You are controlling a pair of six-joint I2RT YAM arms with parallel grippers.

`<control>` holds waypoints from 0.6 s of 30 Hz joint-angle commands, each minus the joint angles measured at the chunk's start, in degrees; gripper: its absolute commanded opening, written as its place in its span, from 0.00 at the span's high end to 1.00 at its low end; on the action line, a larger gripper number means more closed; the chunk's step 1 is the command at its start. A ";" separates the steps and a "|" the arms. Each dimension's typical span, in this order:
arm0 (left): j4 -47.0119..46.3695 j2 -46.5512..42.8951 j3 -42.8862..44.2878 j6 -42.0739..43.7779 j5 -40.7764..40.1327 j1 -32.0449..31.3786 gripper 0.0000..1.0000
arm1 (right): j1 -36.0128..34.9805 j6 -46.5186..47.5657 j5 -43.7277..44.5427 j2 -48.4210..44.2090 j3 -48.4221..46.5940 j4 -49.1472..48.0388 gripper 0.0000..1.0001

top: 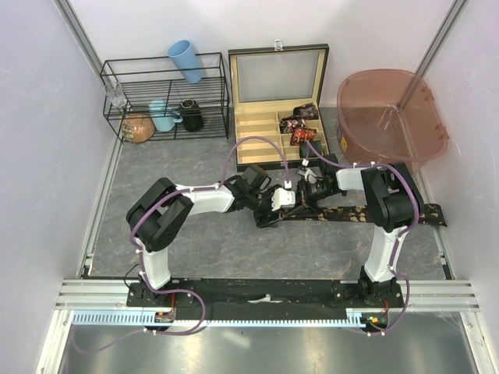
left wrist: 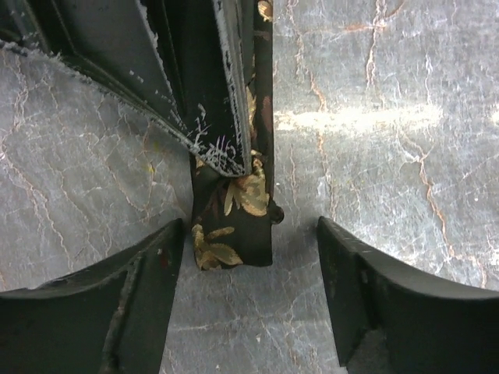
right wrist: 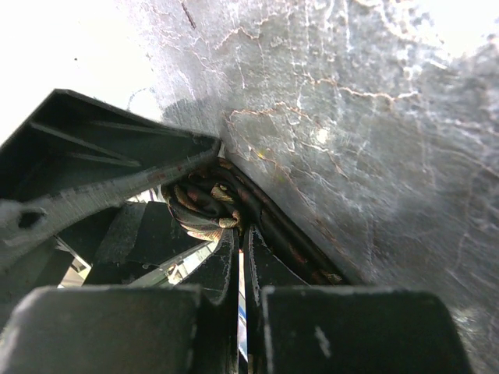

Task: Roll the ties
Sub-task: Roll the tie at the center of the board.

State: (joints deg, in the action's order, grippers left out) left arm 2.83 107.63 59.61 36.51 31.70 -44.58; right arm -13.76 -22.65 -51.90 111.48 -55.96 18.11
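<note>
A dark patterned tie [top: 347, 211] lies flat on the table [top: 203, 253] where both arms meet.

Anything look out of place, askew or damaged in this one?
The blue cup stands upright on top of the wire rack. The flat tie runs so far right that its end reaches over the edge of the table. Nothing looks spilled.
</note>
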 commanded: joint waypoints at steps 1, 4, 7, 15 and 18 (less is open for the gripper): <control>-1.78 1.61 1.91 -0.30 -2.43 -1.21 0.30 | 0.14 0.77 3.56 -0.04 0.51 -0.79 1.00; -1.86 1.70 1.91 -0.21 -3.58 -1.48 0.37 | 0.05 0.68 3.21 -0.21 0.68 -0.88 1.00; -1.78 1.79 1.91 -0.39 -4.46 -1.48 0.43 | 0.14 0.51 2.77 -0.39 0.77 -0.97 1.00; -0.55 0.47 1.29 -2.06 -1.12 -1.39 0.75 | -0.04 0.33 1.37 -2.23 0.42 -0.97 1.00; 0.95 0.21 1.38 -2.23 -0.42 -1.39 0.87 | 0.05 -0.37 0.66 -3.55 0.42 -0.97 1.00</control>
State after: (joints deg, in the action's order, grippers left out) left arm 2.04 108.16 60.42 35.16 29.98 -45.67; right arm -13.63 -22.72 -52.62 110.69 -55.77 18.41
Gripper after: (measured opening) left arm 0.229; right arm 0.010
